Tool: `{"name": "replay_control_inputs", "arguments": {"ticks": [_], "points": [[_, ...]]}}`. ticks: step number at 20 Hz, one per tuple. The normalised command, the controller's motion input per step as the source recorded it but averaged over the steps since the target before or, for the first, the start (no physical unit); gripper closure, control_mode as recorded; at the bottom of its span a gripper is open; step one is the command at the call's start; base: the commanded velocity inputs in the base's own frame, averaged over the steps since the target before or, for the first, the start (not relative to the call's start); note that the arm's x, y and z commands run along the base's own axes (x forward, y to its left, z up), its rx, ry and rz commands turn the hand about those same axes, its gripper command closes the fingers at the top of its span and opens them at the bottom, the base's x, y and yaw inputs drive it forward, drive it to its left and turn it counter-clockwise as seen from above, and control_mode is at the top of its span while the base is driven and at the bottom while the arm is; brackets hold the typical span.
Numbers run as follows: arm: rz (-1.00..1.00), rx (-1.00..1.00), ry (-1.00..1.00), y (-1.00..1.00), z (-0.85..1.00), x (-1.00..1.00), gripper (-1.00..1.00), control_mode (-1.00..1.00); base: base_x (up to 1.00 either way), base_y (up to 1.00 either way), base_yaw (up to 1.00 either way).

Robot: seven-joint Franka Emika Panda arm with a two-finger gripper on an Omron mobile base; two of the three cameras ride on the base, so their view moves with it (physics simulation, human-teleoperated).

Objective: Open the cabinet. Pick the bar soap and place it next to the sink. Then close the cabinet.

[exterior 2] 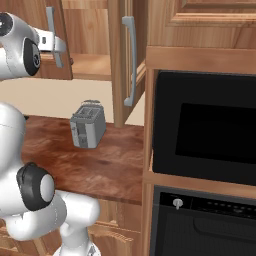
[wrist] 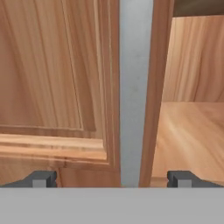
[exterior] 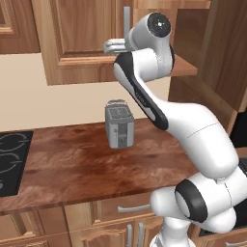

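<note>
Cabinet (exterior: pixel 77 43) is hanging on the wall above the counter, brown wood with raised-panel doors. In the right base view its right door (exterior 2: pixel 120 60) is standing swung out toward the camera, edge-on, with its long grey bar handle (exterior 2: pixel 130 60) running down the front; bare wooden shelf showing behind it. The left door (exterior: pixel 79 34) is sitting closed or nearly so; cannot tell which from here.

Black built-in oven (exterior 2: pixel 205 125) is filling the wooden column to the right of the counter.

Wooden counter (exterior: pixel 87 164) is running below, a black cooktop (exterior: pixel 12 161) sitting at its left end.

White arm is reaching up from the base, elbow bent, hand at the cabinet's lower front.

Grey toaster (exterior: pixel 119 124) is standing upright on the counter, under the cabinet, well apart from the cooktop.

Gripper (wrist: pixel 113 178) is pointing straight at the left door's vertical grey handle (wrist: pixel 135 87); the bar is passing between the fingertips (wrist: pixel 43 178), jaws standing wide, not touching it on either side. Shelf floor is showing to the right of the handle.

Bar soap: cannot make it out anywhere.
</note>
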Motion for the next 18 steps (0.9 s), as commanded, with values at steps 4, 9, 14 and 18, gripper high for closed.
{"name": "replay_control_inputs", "arguments": {"ticks": [4, 9, 14, 18], "points": [[0.00, 0.00, 0.03, 0.00, 0.00, 0.00, -1.00, -1.00, 0.00, 0.00, 0.00], [-0.02, 0.00, 0.08, -0.05, 0.06, -0.12, -1.00, -1.00, 0.00, 0.00, 0.00], [-0.06, 0.00, 0.07, -0.17, 0.02, -0.11, -1.00, -1.00, 0.00, 0.00, 0.00], [-0.07, 0.00, 0.00, -0.29, 0.00, -0.03, -1.00, -1.00, 0.00, 0.00, 0.00]]}}
